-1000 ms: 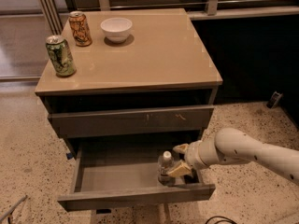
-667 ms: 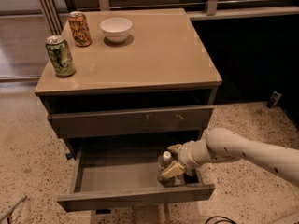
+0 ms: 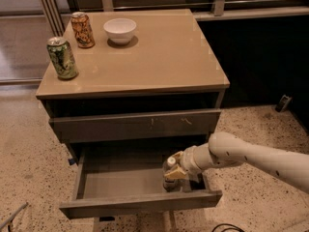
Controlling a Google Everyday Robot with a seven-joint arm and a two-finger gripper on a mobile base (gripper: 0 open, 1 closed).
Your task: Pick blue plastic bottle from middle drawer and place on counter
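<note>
gripper (image 3: 176, 172) sits further left, against blue plastic bottle (image 3: 168, 167) in middle drawer (image 3: 140, 204); grip: cannot tell; lift to counter (image 3: 159, 57) pending

No readable text anywhere, green can (image 3: 62, 58) and orange can (image 3: 83, 30) on the desk (image 3: 169, 57) bear print that cannot be read, gripper (image 3: 176, 172) at the blue plastic bottle (image 3: 170, 163) inside the open middle drawer (image 3: 140, 205)

Place: maybe office or lab — speckled terrazzo floor (image 3: 29, 153) | tool (image 3: 173, 174) in middle drawer (image 3: 140, 203)
</note>
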